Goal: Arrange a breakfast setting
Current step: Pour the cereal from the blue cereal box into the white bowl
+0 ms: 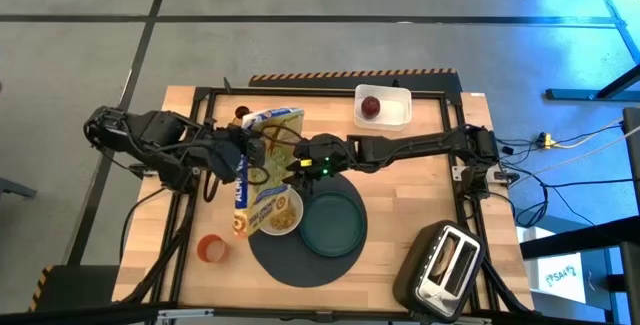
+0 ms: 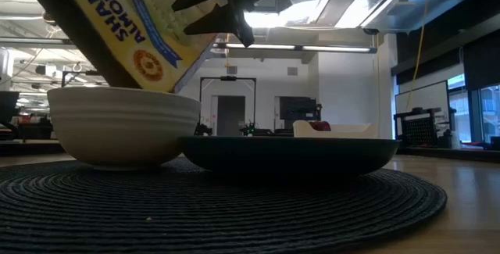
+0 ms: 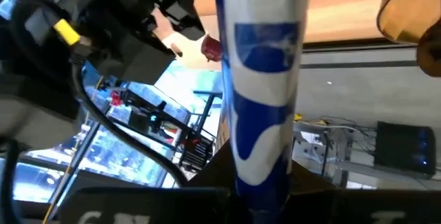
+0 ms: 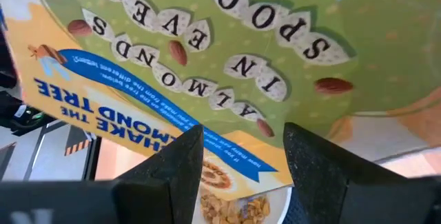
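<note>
A blue cereal box (image 1: 266, 170) hangs tilted over the white bowl (image 1: 279, 214), which holds cereal and stands on the round dark-grey placemat (image 1: 300, 260) beside the teal plate (image 1: 334, 224). My left gripper (image 1: 232, 158) is shut on the box at its left. My right gripper (image 1: 303, 163) is open at the box's right side, with its fingers (image 4: 187, 156) close before the printed face (image 4: 227, 58). The dark-red fruit (image 1: 371, 106) lies in a white tray. The orange cup (image 1: 211, 249) stands near left. The bagel is in the toaster; the spoon is out of view. My left gripper holds the cereal box by its long left edge (image 1: 243, 165), about halfway along, coming slanting down from the table's left. The box's narrow blue-and-white side (image 3: 262, 114) runs out between the fingers. The box is lifted clear and tilted, its lower end (image 2: 148, 66) over the bowl. My right gripper stands open against the box's printed face; I cannot tell whether its fingertips (image 2: 234, 21) touch it.
A black-and-silver toaster (image 1: 445, 265) stands at the near right corner. The white tray (image 1: 398, 115) sits at the far edge. A black frame (image 1: 455, 135) runs around the tabletop. Bare wood lies right of the plate and left of the cup.
</note>
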